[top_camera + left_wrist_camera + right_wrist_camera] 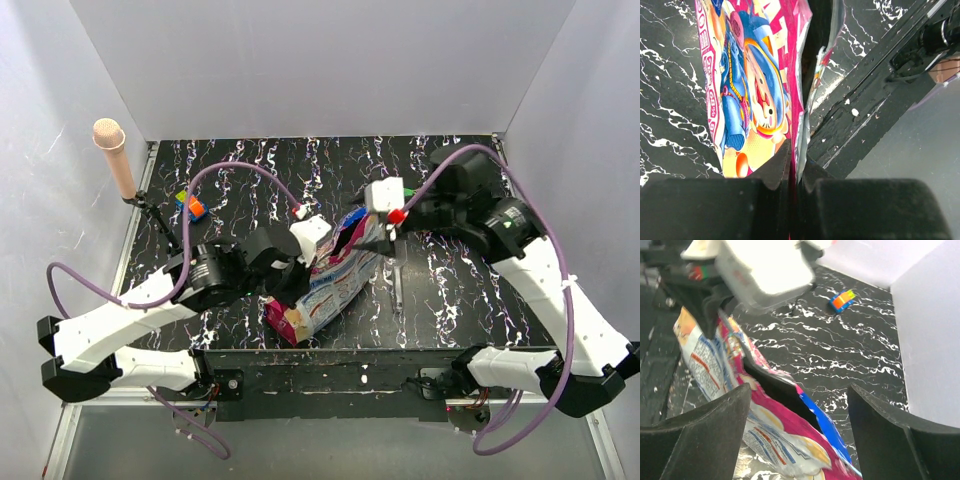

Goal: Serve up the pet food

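Note:
The pet food bag (335, 283), glossy magenta with a blue panel and a cartoon animal, stands tilted on the black marbled table near its front edge. My left gripper (312, 262) is shut on the bag's edge. In the left wrist view the jaws (795, 160) pinch a thin fold of the bag (755, 85). My right gripper (383, 243) is open at the bag's top. In its wrist view the fingers (797, 400) stand wide, with the bag's dark open mouth (780, 390) between them, touching neither. The kibble itself is hidden inside.
Small blue, green and orange toy blocks (190, 205) (842, 300) lie at the back left. A pinkish rod on a black stand (115, 155) rises at the left edge. A thin grey object (397, 285) lies right of the bag. White walls enclose the table (480, 300).

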Tool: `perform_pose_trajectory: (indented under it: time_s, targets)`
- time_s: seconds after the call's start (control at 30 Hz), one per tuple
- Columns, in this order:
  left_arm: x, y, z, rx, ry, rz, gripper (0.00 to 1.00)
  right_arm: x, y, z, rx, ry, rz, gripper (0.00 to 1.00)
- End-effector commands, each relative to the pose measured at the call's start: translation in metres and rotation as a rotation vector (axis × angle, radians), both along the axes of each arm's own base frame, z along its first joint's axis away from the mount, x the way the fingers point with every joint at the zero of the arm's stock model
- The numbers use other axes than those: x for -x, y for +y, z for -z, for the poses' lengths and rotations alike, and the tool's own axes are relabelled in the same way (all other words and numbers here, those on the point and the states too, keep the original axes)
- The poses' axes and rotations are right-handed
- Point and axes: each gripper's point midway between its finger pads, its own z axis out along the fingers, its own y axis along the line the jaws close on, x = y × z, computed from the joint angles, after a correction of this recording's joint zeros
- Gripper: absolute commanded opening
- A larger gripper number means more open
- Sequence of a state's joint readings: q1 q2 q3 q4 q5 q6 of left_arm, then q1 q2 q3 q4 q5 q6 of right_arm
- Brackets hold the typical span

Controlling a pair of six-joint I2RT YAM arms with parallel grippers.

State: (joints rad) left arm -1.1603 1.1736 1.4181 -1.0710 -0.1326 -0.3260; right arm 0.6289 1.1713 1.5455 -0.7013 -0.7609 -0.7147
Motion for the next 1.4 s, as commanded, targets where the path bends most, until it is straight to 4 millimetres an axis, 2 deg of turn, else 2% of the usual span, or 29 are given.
perform_pose_trajectory:
  time_s: [0.0,0.13,0.37,0.53,0.63,0.7,0.77,0.97,1.0,1.03,1.07,1.13,1.2,1.23,1.3,1.33,1.37]
  targets:
    - [0.002,-0.011,-0.082,0.391,-0.100,-0.027,0.00,0.015,0.012,0.020,0.106,-0.207,-0.109,0.84]
    - [0.005,-0.011,-0.083,0.433,-0.096,-0.027,0.00,0.027,0.020,0.022,0.137,-0.180,-0.204,0.81]
    - [0.008,-0.009,-0.083,0.433,-0.111,0.008,0.00,0.032,0.035,0.061,0.269,-0.212,-0.264,0.80]
    - [0.013,-0.011,-0.086,0.442,-0.114,0.042,0.00,0.028,0.044,0.073,0.357,-0.253,-0.271,0.79]
    - [0.014,-0.009,-0.090,0.455,-0.115,0.047,0.00,0.024,0.040,0.082,0.447,-0.280,-0.275,0.70]
    - [0.015,-0.007,-0.094,0.475,-0.124,0.050,0.00,0.017,0.035,0.089,0.474,-0.312,-0.246,0.68]
    - [0.016,-0.004,-0.095,0.484,-0.133,0.049,0.00,0.011,0.032,0.090,0.497,-0.329,-0.220,0.55]
    - [0.019,-0.002,-0.088,0.490,-0.115,0.045,0.00,-0.001,0.029,0.082,0.551,-0.392,-0.162,0.25]
    - [0.020,-0.003,-0.086,0.491,-0.109,0.049,0.00,0.000,0.025,0.082,0.568,-0.386,-0.161,0.17]
    - [0.021,-0.004,-0.085,0.490,-0.104,0.055,0.00,0.000,0.023,0.081,0.576,-0.384,-0.154,0.02]
    - [0.021,-0.005,-0.083,0.484,-0.100,0.056,0.00,0.001,0.022,0.080,0.575,-0.375,-0.153,0.01]
    - [0.019,-0.005,-0.077,0.447,-0.098,0.053,0.15,0.003,0.019,0.079,0.587,-0.360,-0.153,0.01]
    - [0.018,-0.010,-0.071,0.401,-0.100,0.082,0.37,0.002,0.022,0.072,0.577,-0.346,-0.144,0.01]
    - [0.017,-0.012,-0.069,0.384,-0.098,0.087,0.45,0.000,0.024,0.070,0.579,-0.347,-0.142,0.01]
    - [0.015,-0.018,-0.061,0.346,-0.091,0.096,0.50,-0.003,0.029,0.064,0.562,-0.342,-0.136,0.01]
    - [0.013,-0.021,-0.056,0.331,-0.089,0.097,0.49,-0.005,0.032,0.062,0.550,-0.340,-0.134,0.01]
    - [0.011,-0.023,-0.051,0.313,-0.088,0.094,0.43,-0.007,0.033,0.061,0.546,-0.337,-0.130,0.01]
